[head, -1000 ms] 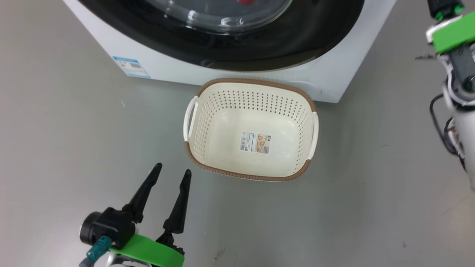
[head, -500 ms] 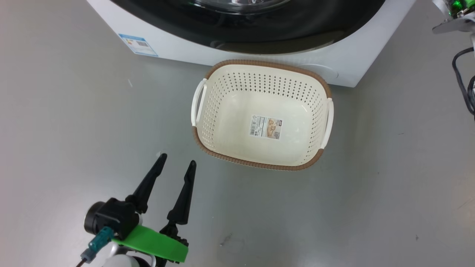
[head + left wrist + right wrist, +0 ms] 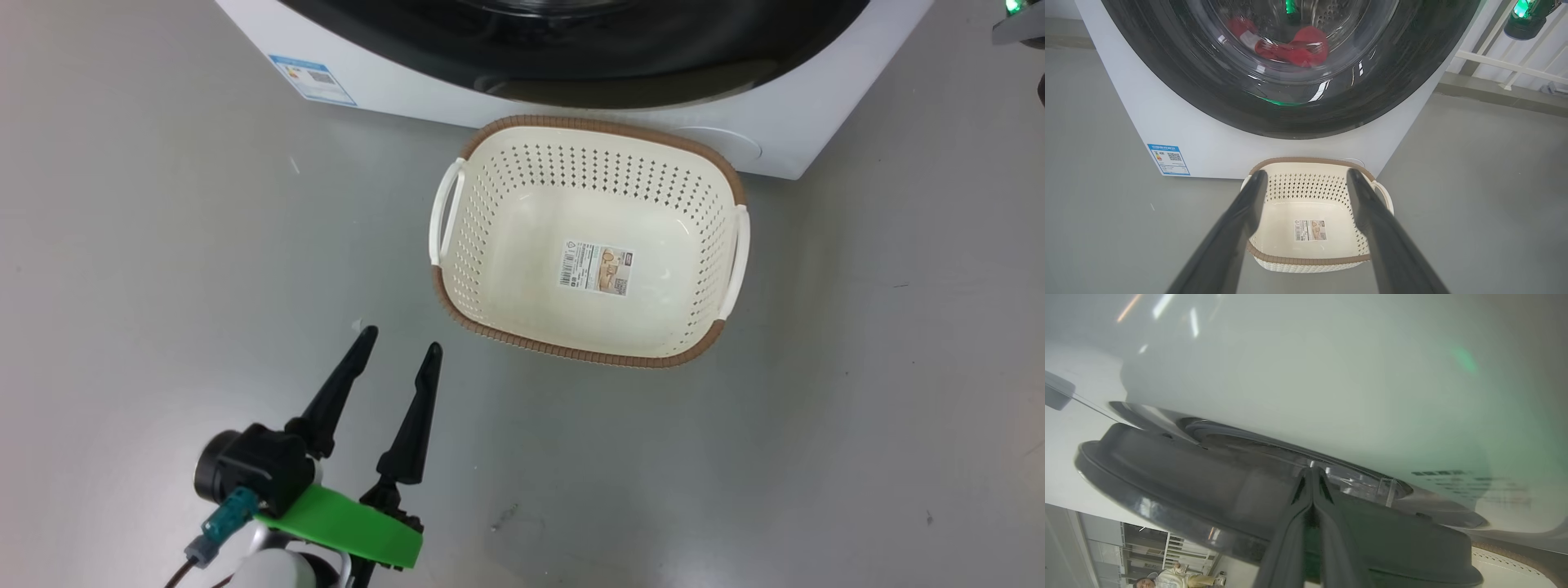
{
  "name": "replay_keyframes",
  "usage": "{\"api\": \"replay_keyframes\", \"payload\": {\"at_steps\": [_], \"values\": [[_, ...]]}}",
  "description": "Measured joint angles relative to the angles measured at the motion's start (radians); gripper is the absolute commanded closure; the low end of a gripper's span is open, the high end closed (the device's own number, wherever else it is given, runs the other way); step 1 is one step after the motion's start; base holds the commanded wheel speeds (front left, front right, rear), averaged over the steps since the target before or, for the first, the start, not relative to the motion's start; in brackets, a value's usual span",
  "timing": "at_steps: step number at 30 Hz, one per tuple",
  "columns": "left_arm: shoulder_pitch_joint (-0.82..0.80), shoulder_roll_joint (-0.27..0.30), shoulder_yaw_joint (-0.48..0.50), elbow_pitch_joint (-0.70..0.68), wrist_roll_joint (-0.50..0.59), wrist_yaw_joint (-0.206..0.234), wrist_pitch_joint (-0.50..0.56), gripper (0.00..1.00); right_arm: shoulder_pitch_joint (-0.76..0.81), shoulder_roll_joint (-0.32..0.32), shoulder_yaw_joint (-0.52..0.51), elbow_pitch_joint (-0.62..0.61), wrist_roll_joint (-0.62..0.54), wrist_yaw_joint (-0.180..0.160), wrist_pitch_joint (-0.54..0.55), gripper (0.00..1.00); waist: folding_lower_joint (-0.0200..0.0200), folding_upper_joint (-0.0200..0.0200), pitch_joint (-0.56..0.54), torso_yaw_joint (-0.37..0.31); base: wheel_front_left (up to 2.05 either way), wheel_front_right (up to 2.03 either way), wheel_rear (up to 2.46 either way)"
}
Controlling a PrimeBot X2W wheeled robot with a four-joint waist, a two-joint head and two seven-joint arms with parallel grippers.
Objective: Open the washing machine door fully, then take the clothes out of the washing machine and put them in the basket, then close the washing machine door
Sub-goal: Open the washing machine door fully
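- Washing machine (image 3: 1208,147): white front-loader, seen standing on a grey floor (image 3: 163,245). A small blue label (image 3: 313,79) is noted low on its front.
- Washing machine door (image 3: 1208,94): glossy black rim with a clear glass bowl, seen standing slightly ajar from the machine front in the right wrist view.
- Clothes (image 3: 1298,51): a red bundle with a white part is seen through the glass, inside the drum, low and near the middle.
- Basket (image 3: 571,353): set on the floor just in front of the machine, below the door, upright. A label sticker (image 3: 596,269) is seen on its bottom.
- Left gripper (image 3: 402,339): held above the floor, near the basket's left front corner and apart from it. Its fingers are spread wide, released, with nothing between them.
- Right gripper (image 3: 1312,470): fingers pressed flat together, clenched on nothing. The tips are placed at the open gap between the door's rim and the white front, by the clear glass bowl. Whether contact is made cannot be told.
- A person (image 3: 1167,580) is noted far off in the right wrist view.
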Motion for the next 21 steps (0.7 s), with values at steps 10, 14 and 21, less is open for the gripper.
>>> {"api": "replay_keyframes", "payload": {"at_steps": [10,14,21], "values": [[-0.005,-0.005,-0.008,0.006,-0.008,0.000,0.000,0.00,-0.003,0.027,0.026,0.030,0.023,-0.003,0.112,1.00,0.0000,0.0000,-0.015,0.001,0.00,0.00,0.00],[-0.003,-0.005,-0.008,0.010,-0.008,0.000,0.000,0.00,0.023,0.034,0.037,0.019,0.033,-0.003,0.143,1.00,0.0000,0.0000,-0.034,0.001,0.00,0.00,0.00],[0.020,-0.006,-0.002,0.015,-0.008,0.000,0.000,0.00,0.119,0.052,0.062,-0.034,0.035,-0.003,0.168,1.00,0.0000,0.0000,-0.078,-0.003,0.00,0.00,0.00]]}}
